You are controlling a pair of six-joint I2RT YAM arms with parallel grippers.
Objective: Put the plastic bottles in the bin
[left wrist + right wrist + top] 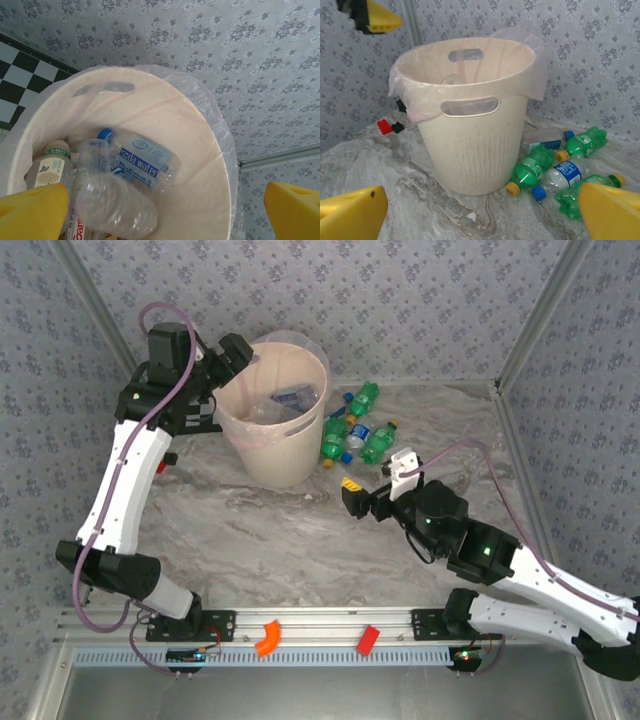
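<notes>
Marbled table (280, 535), bin (270, 455), green bottles (333, 443) beside its base.

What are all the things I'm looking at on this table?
Bin: one, pale beige with a clear liner, slightly left of centre on the table.
Bottles in bin: at least four, mostly clear, one with a blue label.
Bottles on table: five, three green and two clear with blue labels, right of the bin.
Blocks: two, orange and red, on the near rail.
Table: one, grey marble.
Left gripper: one, yellow-tipped, open above the bin.
Right gripper: one, yellow-tipped, open, raised, facing the bin.
</notes>
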